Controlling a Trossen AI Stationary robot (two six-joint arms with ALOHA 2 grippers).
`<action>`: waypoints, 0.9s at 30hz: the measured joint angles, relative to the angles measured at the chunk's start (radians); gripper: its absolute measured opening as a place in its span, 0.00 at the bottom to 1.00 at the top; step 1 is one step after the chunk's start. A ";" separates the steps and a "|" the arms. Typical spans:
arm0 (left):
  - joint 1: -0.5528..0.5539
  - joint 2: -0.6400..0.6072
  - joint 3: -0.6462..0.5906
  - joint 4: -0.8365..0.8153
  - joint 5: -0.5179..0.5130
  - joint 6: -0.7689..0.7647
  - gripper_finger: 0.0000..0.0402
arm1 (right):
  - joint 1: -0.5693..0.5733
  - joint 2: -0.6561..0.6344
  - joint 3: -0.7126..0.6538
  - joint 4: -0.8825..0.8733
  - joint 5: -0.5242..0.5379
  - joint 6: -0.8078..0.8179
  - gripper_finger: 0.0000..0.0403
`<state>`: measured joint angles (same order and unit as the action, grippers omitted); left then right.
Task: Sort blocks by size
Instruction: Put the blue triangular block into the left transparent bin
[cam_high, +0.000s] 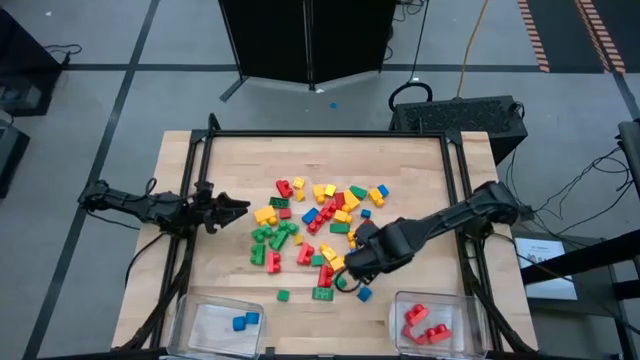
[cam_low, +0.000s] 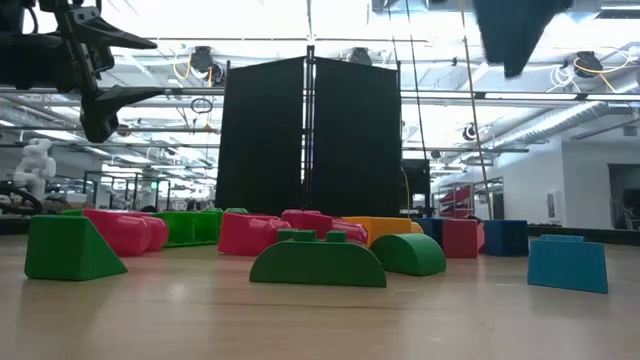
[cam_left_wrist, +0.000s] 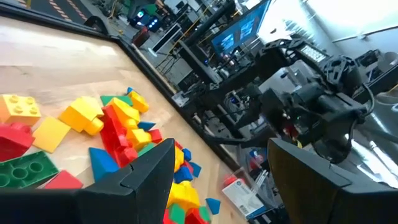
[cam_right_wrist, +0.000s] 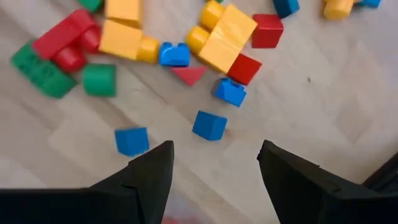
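From above, the blocks (cam_high: 320, 225) lie scattered mid-desk (cam_high: 230, 170) with long axes pointing every way, two blue ones sit in my left bin (cam_high: 215, 328) and about three red in my right bin (cam_high: 432, 325); my right end effector (cam_high: 352, 268) hovers at the pile's near edge. Level with the desk, a long green block (cam_low: 318, 261) lies crosswise. My left end effector (cam_left_wrist: 217, 171) is apart beside the pile, my right also apart, empty, above two blue cubes (cam_right_wrist: 209, 124).
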<state>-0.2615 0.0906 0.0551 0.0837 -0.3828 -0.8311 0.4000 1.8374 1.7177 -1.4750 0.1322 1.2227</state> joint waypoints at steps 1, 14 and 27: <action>0.000 0.000 0.000 0.000 0.000 0.000 0.64 | -0.001 0.000 -0.022 0.013 0.000 0.020 0.57; 0.000 0.000 0.000 -0.024 0.006 0.000 0.64 | 0.000 0.000 -0.351 0.226 -0.106 0.223 0.73; 0.000 0.000 0.000 -0.024 0.006 0.000 0.64 | -0.023 0.000 -0.507 0.499 -0.104 0.246 0.73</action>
<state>-0.2615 0.0906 0.0551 0.0599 -0.3767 -0.8314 0.3775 1.8378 1.2111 -0.9756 0.0278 1.4688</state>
